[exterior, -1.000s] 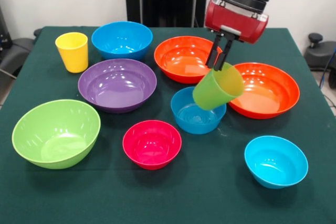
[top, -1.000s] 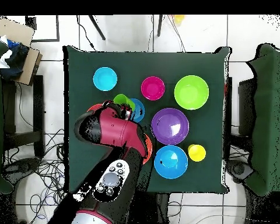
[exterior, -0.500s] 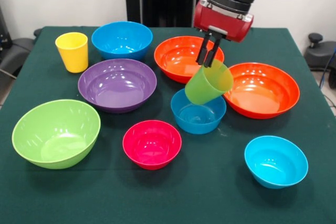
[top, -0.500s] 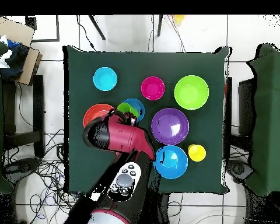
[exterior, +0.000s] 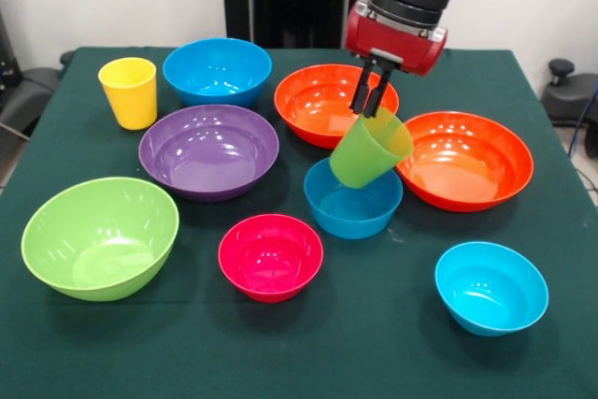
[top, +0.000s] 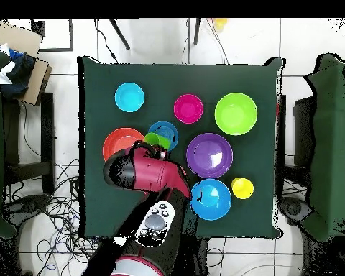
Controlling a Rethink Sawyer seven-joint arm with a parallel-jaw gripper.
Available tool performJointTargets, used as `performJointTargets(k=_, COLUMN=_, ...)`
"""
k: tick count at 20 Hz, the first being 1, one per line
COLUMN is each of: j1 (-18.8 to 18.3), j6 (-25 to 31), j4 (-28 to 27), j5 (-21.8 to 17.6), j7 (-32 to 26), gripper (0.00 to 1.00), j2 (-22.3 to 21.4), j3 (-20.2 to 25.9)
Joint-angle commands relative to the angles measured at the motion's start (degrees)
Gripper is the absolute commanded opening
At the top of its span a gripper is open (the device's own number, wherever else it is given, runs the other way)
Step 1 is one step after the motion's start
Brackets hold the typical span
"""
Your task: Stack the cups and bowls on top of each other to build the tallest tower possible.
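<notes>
Over on the left a lime green bowl (exterior: 100, 236) sits nearest me, with the yellow cup (exterior: 129, 92) standing upright behind it at the far corner. Next come the purple bowl (exterior: 208, 150) and, behind it, the large blue bowl (exterior: 217, 70); the pink-red bowl (exterior: 270, 256) lies in front. In the middle the gripper (exterior: 370, 102) has its two thin fingers pinched together on the rim of the light green cup (exterior: 369, 150), which hangs tilted, mouth up and to the right, its base just above or dipping into the small blue bowl (exterior: 352, 206). Two orange bowls flank it, one behind (exterior: 318, 100) and one to the right (exterior: 475, 156), and the cyan bowl (exterior: 491, 286) sits alone at the near right. Nothing is stacked yet. My worry is the tilt: if the cup is let go leaning like this, it will likely tip and roll out of the bowl, and a rim-only pinch could slip.
</notes>
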Motion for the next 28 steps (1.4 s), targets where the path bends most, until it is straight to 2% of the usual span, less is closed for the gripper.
performJointTargets(k=1, j1=0.2, j6=-0.2, j4=2.0, j5=-3.6, j7=4.4, gripper=0.0, j2=-0.5, j3=7.2)
performJointTargets(k=6, j1=-0.1, j6=0.1, j4=2.3, j5=-3.6, j7=4.3, gripper=0.0, j2=-0.9, j3=7.2)
performJointTargets(k=14, j1=-0.9, j6=4.2, j4=5.1, j5=-3.9, j7=2.7, gripper=0.0, j2=-5.8, j3=7.0)
performJointTargets(k=23, j1=-3.1, j6=-0.5, j4=9.6, j5=-5.0, j7=2.9, gripper=0.0, j2=-7.3, j3=9.1)
performJointTargets(k=28, j1=-3.6, j6=-2.0, j4=10.4, j5=-5.6, j7=3.5, gripper=0.0, j2=-7.2, j3=9.7)
